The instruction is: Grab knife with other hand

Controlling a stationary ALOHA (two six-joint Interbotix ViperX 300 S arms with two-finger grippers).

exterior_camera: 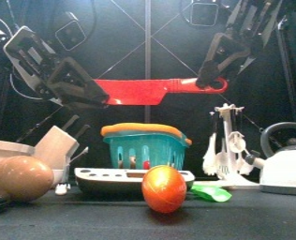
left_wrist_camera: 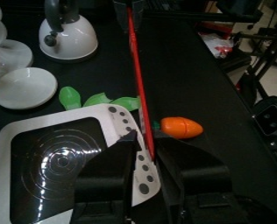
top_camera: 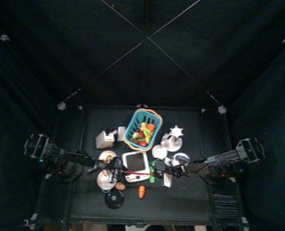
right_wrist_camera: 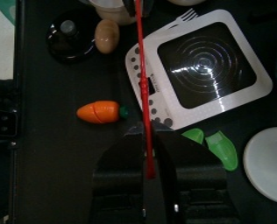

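Overhead, the broad red plastic knife (exterior_camera: 144,90) hangs level above the white toy stove. Right gripper (exterior_camera: 211,82) clamps its handle end. Left gripper (exterior_camera: 98,96), jaws apart, flanks its blade end.

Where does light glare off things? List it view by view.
Front view: highlights on the white kettle. Left wrist view: the black hob plate shines in rings. Right wrist view: the same sheen on it. Top view: dim table, no glare.

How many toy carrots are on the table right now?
1. The toy carrot lies on the black table beside the toy stove, below the red knife. More could be hidden inside the teal basket.
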